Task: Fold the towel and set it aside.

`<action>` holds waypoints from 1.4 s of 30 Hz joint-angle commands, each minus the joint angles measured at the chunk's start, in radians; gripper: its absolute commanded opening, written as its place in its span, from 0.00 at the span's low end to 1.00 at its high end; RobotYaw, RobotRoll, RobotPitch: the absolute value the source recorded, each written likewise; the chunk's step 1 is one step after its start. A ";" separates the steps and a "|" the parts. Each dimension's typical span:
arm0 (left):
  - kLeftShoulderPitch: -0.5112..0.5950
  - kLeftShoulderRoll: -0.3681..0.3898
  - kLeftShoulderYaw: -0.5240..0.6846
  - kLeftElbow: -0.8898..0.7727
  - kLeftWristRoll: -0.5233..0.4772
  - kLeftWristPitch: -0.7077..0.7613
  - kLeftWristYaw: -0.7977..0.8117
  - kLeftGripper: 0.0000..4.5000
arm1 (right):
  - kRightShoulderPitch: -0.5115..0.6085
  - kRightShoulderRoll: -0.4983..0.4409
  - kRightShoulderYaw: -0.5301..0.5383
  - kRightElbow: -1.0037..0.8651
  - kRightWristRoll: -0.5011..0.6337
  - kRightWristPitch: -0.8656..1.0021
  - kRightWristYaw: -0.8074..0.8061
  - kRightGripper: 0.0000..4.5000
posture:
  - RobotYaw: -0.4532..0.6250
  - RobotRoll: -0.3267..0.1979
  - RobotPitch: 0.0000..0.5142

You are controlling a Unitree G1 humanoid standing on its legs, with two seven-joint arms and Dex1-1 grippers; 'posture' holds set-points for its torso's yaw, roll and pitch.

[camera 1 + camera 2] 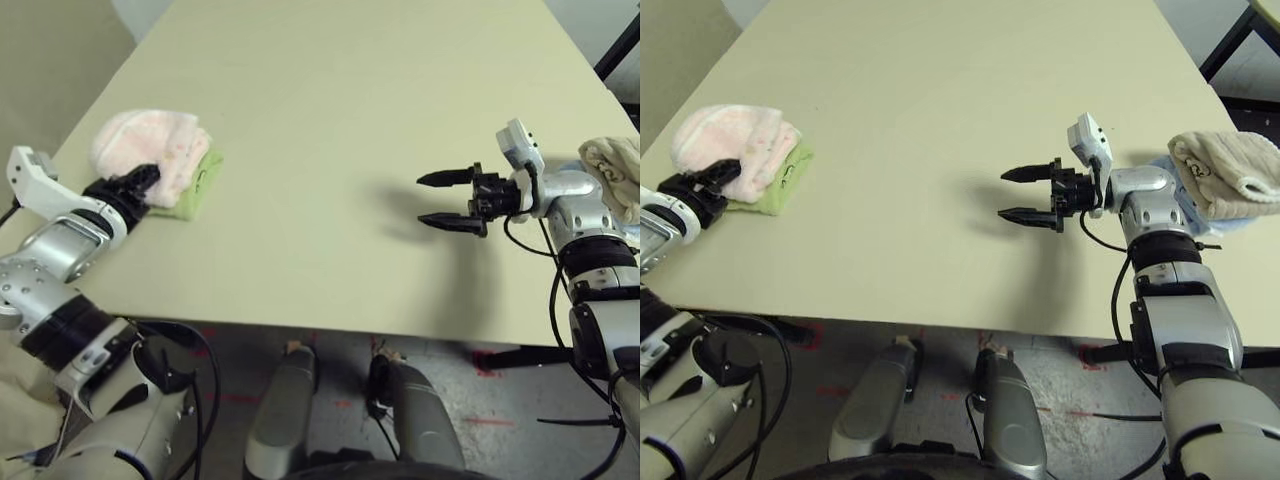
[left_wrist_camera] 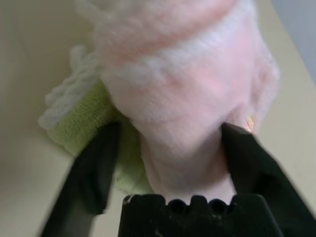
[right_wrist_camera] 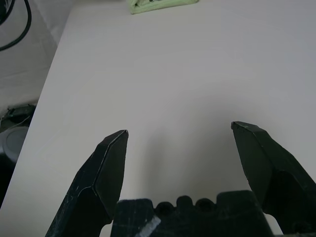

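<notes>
My left hand [image 1: 140, 180] sits at the tabletop's [image 1: 330, 150] near-left edge, spread around the folded towel [image 1: 150, 150] atop a green towel [image 1: 200, 185]. Placing looks done; I'd back out next. My right hand [image 1: 440, 200] hangs released.

table [image 1: 330, 150]: pale beige, bare middle | floor [image 1: 500, 385]: grey, possibly red tape marks | light: even

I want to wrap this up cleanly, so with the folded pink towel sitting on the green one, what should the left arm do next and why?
Probably draw the left gripper straight back. Its black fingers stand spread on either side of the folded pale pink terry towel, which rests on the light green towel at the table's left edge. Pulling back level should avoid dragging the stack.
</notes>
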 commanded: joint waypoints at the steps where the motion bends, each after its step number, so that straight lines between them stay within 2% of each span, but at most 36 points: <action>1: 0.060 0.087 -0.028 -0.016 -0.064 0.120 -0.086 0.99 | -0.003 0.007 0.006 0.017 -0.012 -0.016 0.003 1.00 | 0.69 0.62 0.30; 7: 0.141 0.266 -0.114 -0.016 -0.118 0.140 -0.245 0.99 | -0.013 0.019 0.005 0.035 -0.020 -0.024 0.006 1.00 | 0.69 0.62 0.30; 10: 0.214 0.386 -0.150 -0.049 -0.164 0.074 -0.415 0.99 | -0.024 0.027 -0.013 0.034 -0.005 -0.002 -0.010 1.00 | 0.69 0.62 0.30; 14: 0.326 0.505 -0.179 -0.075 -0.160 -0.141 -0.673 0.99 | -0.058 0.043 -0.067 0.008 0.040 0.144 -0.125 1.00 | 0.68 0.62 0.30; 16: 0.323 0.539 -0.222 -0.049 -0.086 -0.283 -0.704 0.99 | -0.081 0.058 -0.108 -0.003 0.064 0.205 -0.227 1.00 | 0.67 0.62 0.30; 19: 0.254 0.519 -0.277 0.042 0.029 -0.513 -0.670 0.99 | -0.105 0.081 -0.184 -0.023 0.104 0.240 -0.395 1.00 | 0.67 0.62 0.29; 21: 0.230 0.504 -0.292 0.077 0.057 -0.591 -0.666 0.99 | -0.105 0.088 -0.209 -0.040 0.113 0.250 -0.457 1.00 | 0.66 0.62 0.29; 25: 0.197 0.408 -0.363 0.120 0.125 -0.804 -0.676 0.99 | -0.108 0.055 -0.270 -0.066 0.060 0.110 -0.741 1.00 | 0.63 0.62 0.27; 33: 0.152 0.366 -0.390 0.208 0.121 -0.915 -0.693 0.99 | -0.101 -0.051 -0.334 -0.061 0.028 0.025 -1.002 1.00 | 0.61 0.62 0.22; 42: 0.094 0.366 -0.449 0.363 0.153 -1.000 -0.738 0.99 | -0.068 -0.163 -0.359 0.082 0.005 -0.031 -1.092 1.00 | 0.58 0.62 0.14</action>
